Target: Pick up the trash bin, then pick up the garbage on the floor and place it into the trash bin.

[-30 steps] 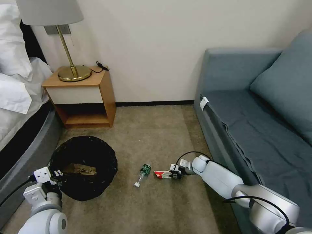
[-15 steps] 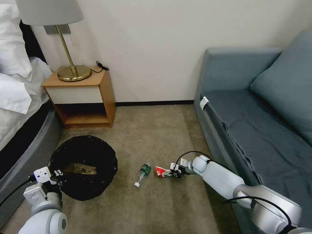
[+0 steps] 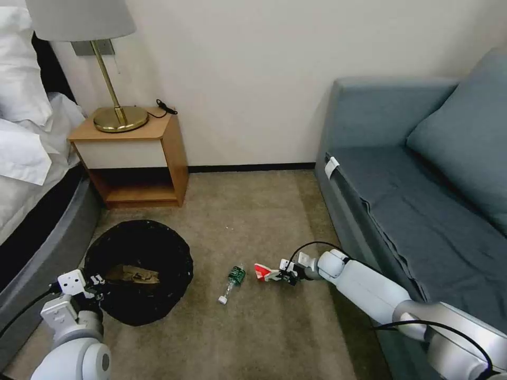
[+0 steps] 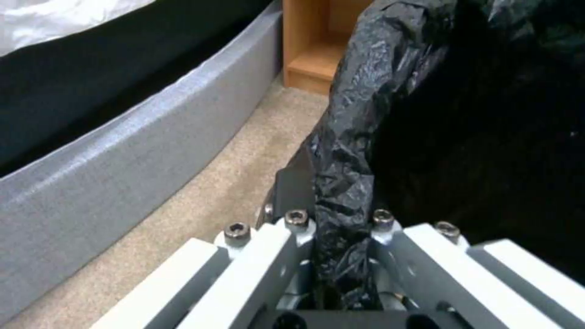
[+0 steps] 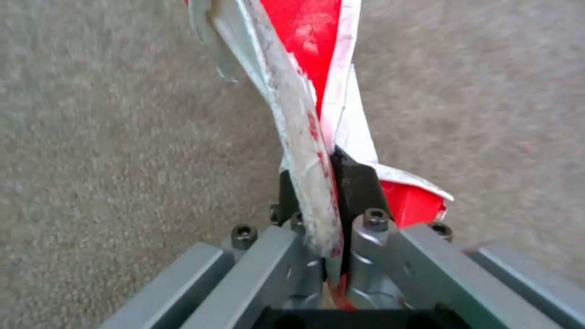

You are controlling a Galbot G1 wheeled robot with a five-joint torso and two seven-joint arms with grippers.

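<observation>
The right pincer (image 3: 283,277) pinches the red-and-white packet (image 3: 263,272) low over the carpet (image 3: 253,221), its long axis running left from the fingers; the right wrist view shows it crumpled between them. The left pincer (image 3: 95,284) clamps the trash bin (image 3: 138,270) liner (seemingly its near-left rim). The clear bottle (image 3: 231,283) lies between, cap nearest.

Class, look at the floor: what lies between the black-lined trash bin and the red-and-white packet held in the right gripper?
In the head view, a small clear bottle lies on the carpet between the trash bin and the red-and-white packet.
</observation>
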